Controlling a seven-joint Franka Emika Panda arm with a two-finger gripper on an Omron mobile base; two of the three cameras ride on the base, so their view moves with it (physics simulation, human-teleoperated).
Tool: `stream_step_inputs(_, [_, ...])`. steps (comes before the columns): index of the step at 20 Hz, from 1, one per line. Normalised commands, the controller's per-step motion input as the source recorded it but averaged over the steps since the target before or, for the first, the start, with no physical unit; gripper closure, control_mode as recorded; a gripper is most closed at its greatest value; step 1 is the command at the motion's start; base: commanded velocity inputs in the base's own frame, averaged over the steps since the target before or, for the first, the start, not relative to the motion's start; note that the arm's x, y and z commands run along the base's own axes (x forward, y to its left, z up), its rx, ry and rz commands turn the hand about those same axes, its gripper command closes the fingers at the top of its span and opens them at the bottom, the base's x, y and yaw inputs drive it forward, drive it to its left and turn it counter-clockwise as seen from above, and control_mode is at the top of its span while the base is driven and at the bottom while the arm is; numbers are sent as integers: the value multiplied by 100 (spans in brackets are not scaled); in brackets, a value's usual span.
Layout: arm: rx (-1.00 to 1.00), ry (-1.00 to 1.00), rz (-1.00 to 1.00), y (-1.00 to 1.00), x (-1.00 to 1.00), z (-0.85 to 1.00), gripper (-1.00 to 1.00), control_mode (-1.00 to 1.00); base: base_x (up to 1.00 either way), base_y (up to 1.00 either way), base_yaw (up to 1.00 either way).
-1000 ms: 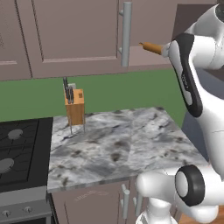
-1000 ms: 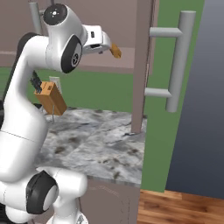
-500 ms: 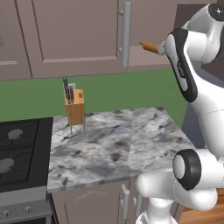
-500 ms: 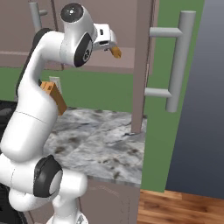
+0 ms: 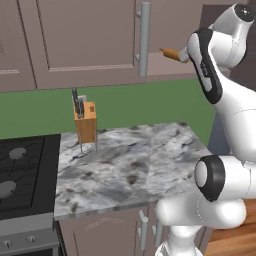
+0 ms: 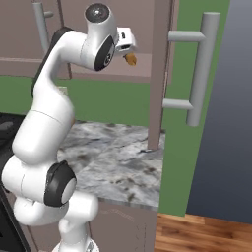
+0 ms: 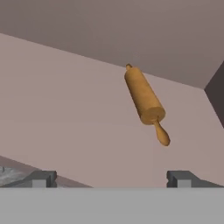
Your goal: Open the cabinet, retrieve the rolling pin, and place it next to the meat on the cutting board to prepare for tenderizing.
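Observation:
The rolling pin [image 7: 144, 99] lies inside the open cabinet [image 7: 78, 113], an orange-brown cylinder with its near handle pointing toward me. My gripper [image 7: 113, 179] is open in front of it, a short way off, with nothing between its fingers. From the left the pin's end [image 5: 170, 52] pokes out just ahead of my hand. From the right the pin's end [image 6: 131, 59] shows below my hand [image 6: 125, 42]. The cabinet door [image 6: 161, 74] stands swung out, edge-on, with its long grey bar handle [image 6: 202, 69]. The meat and the cutting board are out of view.
A knife block [image 5: 85, 122] stands at the back of the marble counter [image 5: 130, 165], with a black stove [image 5: 25, 175] to its left. A closed wall cabinet with a bar handle [image 5: 144, 37] adjoins the open one. The swung-out door juts over the counter's right end.
My arm has swung its elbow higher and brought the hand a little nearer the cabinet opening. The gripper stays open. The rolling pin has not moved.

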Motion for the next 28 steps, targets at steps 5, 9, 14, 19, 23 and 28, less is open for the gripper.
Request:
stream_step_inputs(5, [0,2,3,-8,32,-12,-100,-100,0,0,0])
stream_step_inputs(9, [0,0,2,-10,32,-7,-100,-100,0,0,0])
stream_step_inputs(14, [0,0,1,-13,31,-5,-100,-100,0,0,0])
stream_step_inputs(19, [0,0,1,-11,29,-7,-100,-100,0,0,0])
stream_step_inputs(23, [0,0,0,-7,31,-8,-100,-100,0,0,0])
stream_step_inputs(28, [0,1,2,-1,31,-10,-100,-100,0,0,0])
